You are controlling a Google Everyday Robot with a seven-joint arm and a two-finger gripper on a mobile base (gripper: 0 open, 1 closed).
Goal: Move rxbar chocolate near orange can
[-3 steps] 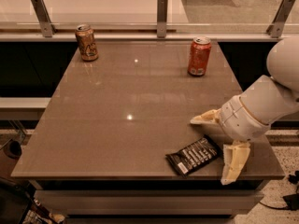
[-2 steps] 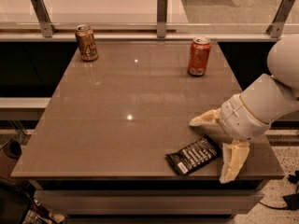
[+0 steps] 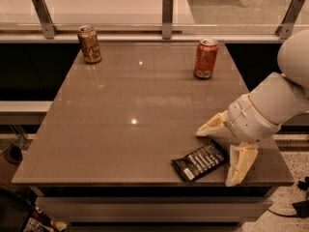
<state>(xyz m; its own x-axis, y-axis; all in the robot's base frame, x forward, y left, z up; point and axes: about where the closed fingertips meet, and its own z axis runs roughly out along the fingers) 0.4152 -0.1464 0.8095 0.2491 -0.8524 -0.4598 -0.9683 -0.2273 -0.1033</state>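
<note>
- Fingers (image 3: 241,162) spread wide, not clamped on anything; gripper (image 3: 227,146) sits at the counter's (image 3: 145,105) near-right corner.
- Camera view: rxbar chocolate (image 3: 200,161) lies flat near the front edge, its right end between the two fingers; contact unclear.
- Orange can (image 3: 90,44) stands upright at the far-left corner, well apart from the bar.
- Red-orange can (image 3: 206,58) stands near the far-right corner; not the target.
- Step in hand looks like the grasp: centre on the wrapper's narrow width, get low, close gently so it doesn't skid off the front edge.
</note>
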